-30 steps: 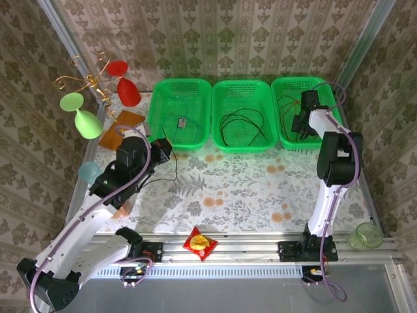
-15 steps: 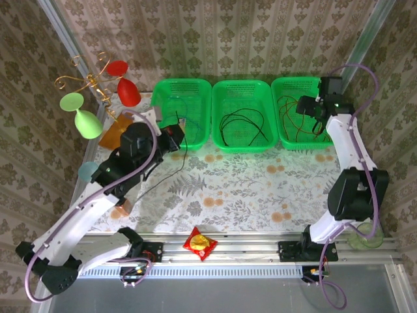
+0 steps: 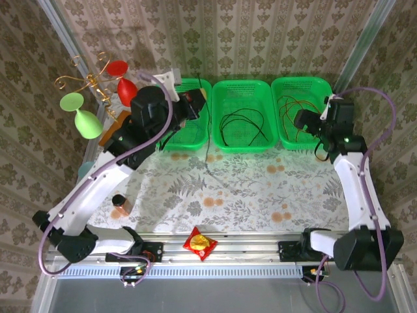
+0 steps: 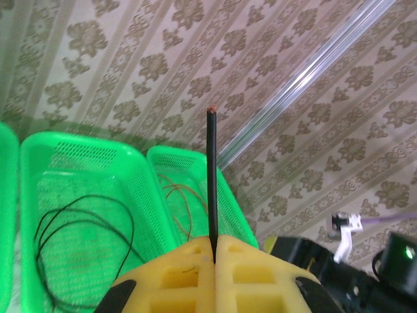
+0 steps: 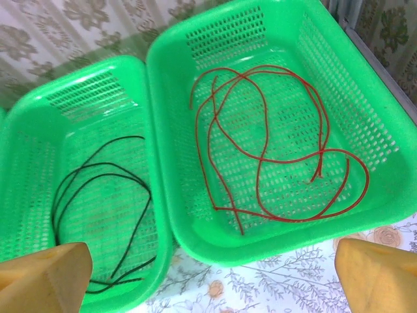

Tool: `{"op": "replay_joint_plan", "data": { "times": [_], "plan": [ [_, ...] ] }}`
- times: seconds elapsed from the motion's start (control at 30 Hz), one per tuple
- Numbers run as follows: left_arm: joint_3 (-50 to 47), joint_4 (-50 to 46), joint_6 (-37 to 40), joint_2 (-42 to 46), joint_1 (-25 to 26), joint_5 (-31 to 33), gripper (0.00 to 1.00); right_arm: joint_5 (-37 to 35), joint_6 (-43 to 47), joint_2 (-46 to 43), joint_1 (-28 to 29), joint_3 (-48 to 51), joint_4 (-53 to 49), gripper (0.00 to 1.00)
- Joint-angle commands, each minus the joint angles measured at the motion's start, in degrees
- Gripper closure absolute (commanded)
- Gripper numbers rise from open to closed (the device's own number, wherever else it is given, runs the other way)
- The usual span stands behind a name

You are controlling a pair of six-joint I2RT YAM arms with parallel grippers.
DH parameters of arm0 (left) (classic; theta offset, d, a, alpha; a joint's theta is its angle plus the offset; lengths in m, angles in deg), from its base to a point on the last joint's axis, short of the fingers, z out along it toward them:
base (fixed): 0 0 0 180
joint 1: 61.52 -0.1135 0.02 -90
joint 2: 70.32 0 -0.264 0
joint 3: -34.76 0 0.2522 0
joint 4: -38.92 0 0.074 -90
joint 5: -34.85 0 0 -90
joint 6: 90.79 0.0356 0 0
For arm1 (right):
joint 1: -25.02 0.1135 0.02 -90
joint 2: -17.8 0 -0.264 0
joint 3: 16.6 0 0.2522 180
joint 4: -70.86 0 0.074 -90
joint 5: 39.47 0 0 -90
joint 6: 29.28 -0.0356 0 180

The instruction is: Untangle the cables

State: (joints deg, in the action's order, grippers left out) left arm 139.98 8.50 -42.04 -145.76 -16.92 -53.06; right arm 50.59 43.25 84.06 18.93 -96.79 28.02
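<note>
Left wrist view: L gripper (image 4: 214,242) is seen clamped tight on a thin black cable (image 4: 212,176), w/ its cut end stood upright above the yellow pads (image 4: 176,277). Top external view: that cable is hung from the L gripper, over the left green basket (image 3: 171,142), down past its front rim toward the table (image 3: 247,189). R gripper (image 5: 212,264) is held spread wide w/ nothing gripped; a red cable (image 5: 260,160) is laid loose in the right basket (image 5: 365,98), and a 2nd black cable (image 5: 99,165) is coiled in the mid basket (image 5: 39,130).
</note>
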Motion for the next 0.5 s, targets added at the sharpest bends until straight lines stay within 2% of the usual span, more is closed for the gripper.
{"op": "replay_joint_plan", "data": {
  "times": [0.0, 0.2, 0.47],
  "plan": [
    [6.57, 1.47, 3.18, -3.9, 0.4, -2.38, 1.0, 2.74, -2.44, -4.13, 0.2, 3.36, 1.47, 0.02],
    [17.52, 5.5, 5.08, -12.17, 0.36, -2.37, 1.0, 1.49, -0.78, -7.0, 0.2, 5.17, 0.43, 0.0],
    [26.38, 17.21, 7.56, -20.87, -0.35, 2.75, 1.0, 3.42, -1.99, -6.96, 0.2, 5.48, 1.45, 0.0]
  ]
}}
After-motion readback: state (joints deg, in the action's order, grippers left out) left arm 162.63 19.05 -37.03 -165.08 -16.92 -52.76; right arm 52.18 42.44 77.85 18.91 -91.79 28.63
